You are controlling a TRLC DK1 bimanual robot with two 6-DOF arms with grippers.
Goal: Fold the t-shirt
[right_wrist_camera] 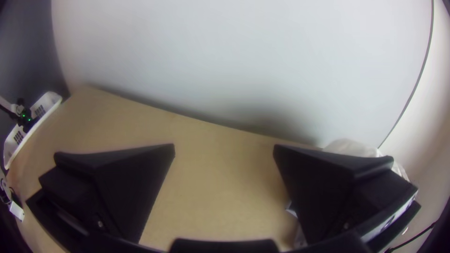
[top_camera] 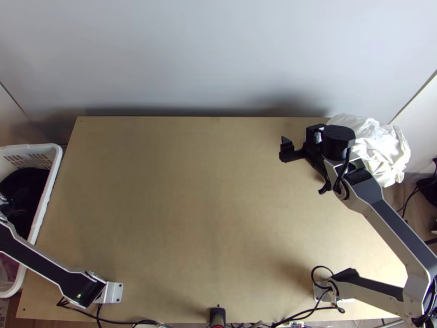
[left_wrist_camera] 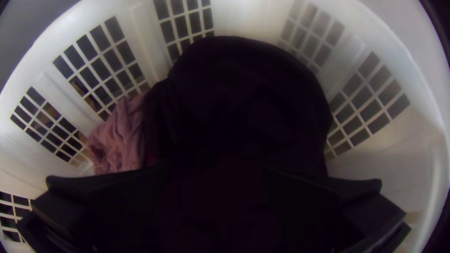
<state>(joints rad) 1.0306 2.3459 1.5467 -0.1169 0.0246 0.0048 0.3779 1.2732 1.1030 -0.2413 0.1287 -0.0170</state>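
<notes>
Because the folding is presumably waiting on its cloth, the entry is opening with one dark garment (left_wrist_camera: 239, 93), probably the t-shirt: lying bunched in the white basket (top_camera: 52, 180), at the left edge of the top view and mid-frame in the left wrist view. Sleeves and hem: cannot be told.

Item, left gripper (left_wrist_camera: 214, 165): hanging over the dark cloth, its fingers standing wide apart, seemingly gripping nothing. Item, pink cloth (left_wrist_camera: 122, 136): lying crumpled against the garment, centre left of the left wrist frame.

Step in hand, as judged: picking the shirt out. Good practice is calling for lowering into the upper folds, closing on a generous pinch, leaving the pink piece behind, and lifting straight until the cloth is clearing the basket's rim; a shallow pinch would be risking a slip.

Item, light wooden table (top_camera: 207, 208): spreading across the middle of the top view, offering a flat surface for folding. Item, right gripper (right_wrist_camera: 224, 146): hanging above its upper right part, fingers open, holding nothing. Item, white cloth (top_camera: 385, 147): lying heaped at the table's upper right corner. Item, pale wall (top_camera: 218, 60): standing behind, along the top of the frame.
</notes>
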